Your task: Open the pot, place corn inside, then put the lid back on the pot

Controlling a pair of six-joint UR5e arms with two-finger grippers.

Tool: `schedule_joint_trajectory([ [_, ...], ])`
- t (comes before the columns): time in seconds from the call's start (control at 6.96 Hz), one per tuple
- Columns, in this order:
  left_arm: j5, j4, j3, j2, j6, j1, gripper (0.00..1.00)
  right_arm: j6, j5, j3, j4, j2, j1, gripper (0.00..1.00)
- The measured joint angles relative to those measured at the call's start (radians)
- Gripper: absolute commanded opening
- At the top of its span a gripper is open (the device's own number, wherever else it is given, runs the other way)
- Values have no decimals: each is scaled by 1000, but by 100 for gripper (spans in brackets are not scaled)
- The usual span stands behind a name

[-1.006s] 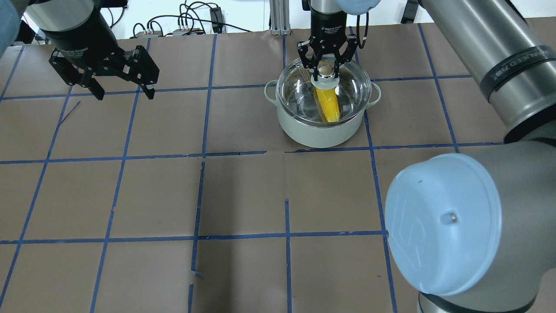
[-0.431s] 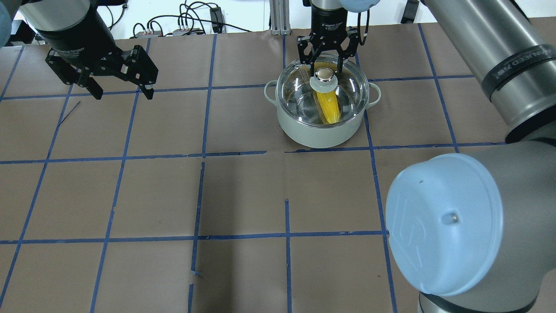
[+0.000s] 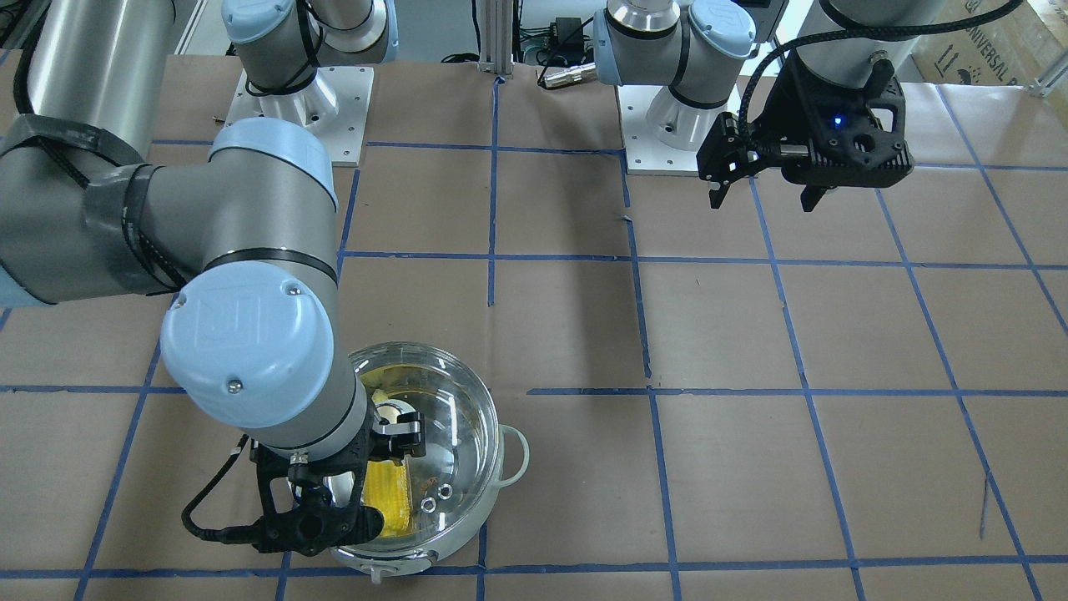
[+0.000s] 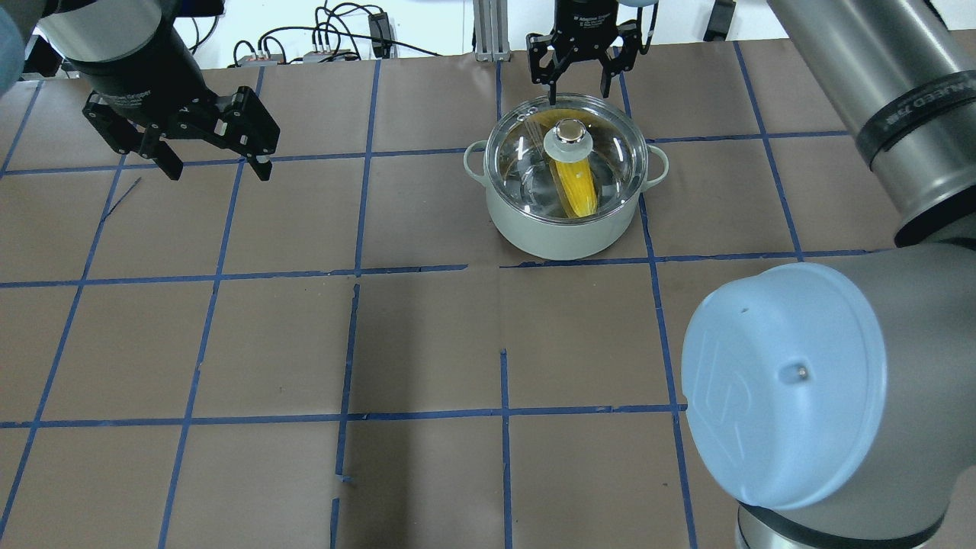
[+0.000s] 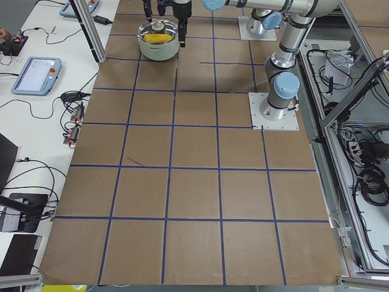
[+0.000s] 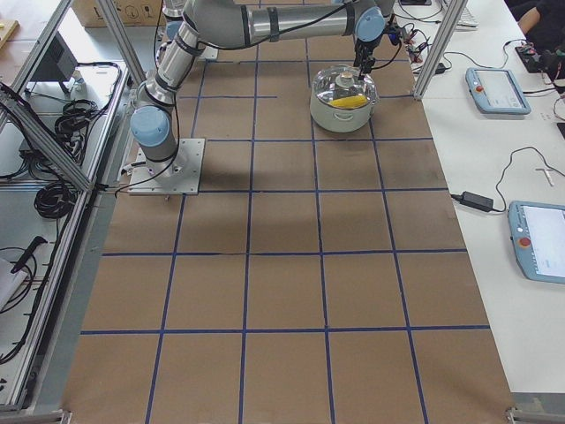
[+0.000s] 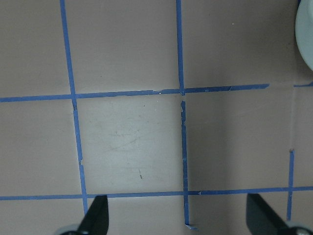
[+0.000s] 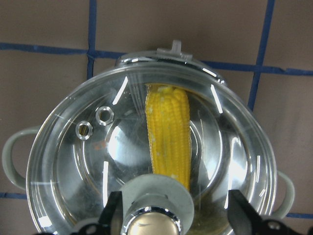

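Note:
The pot (image 4: 557,236) stands at the table's far middle with the glass lid (image 4: 526,171) seated on it. The corn (image 4: 576,183) lies inside and shows yellow through the glass, also in the right wrist view (image 8: 168,137). My right gripper (image 4: 578,95) is open and empty, raised just behind the lid's knob (image 4: 569,133) and apart from it. In the right wrist view its fingers (image 8: 239,215) stand on either side of the knob (image 8: 154,218). My left gripper (image 4: 219,171) is open and empty above the table at the far left, well away from the pot.
The brown table cover carries a blue tape grid. Cables (image 4: 328,38) and an aluminium post (image 4: 488,30) sit past the far edge. My right arm's elbow (image 4: 778,389) fills the near right. The left wrist view shows bare cover and the pot's edge (image 7: 307,34).
My right gripper has let go of the lid's knob, opened, and drawn up and back toward the far edge. The lid stays on the pot. The left gripper has barely moved.

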Motion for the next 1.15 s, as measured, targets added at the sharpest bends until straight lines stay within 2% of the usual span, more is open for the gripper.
schedule_joint_trajectory([
  [0.29, -1, 0, 0, 0, -1, -2, 100, -3, -17, -64, 35, -50, -5, 87],
  [0.72, 0, 2, 1, -3, -9, -2, 100, -33, -42, -63, 192, -193, -31, 87],
  [0.86, 0, 2, 1, -2, -10, -2, 100, -65, -35, -14, 257, -272, -82, 87],
  [1.15, 0, 3, 2, -5, -10, -1, 100, -113, -9, 197, 310, -478, -175, 87],
])
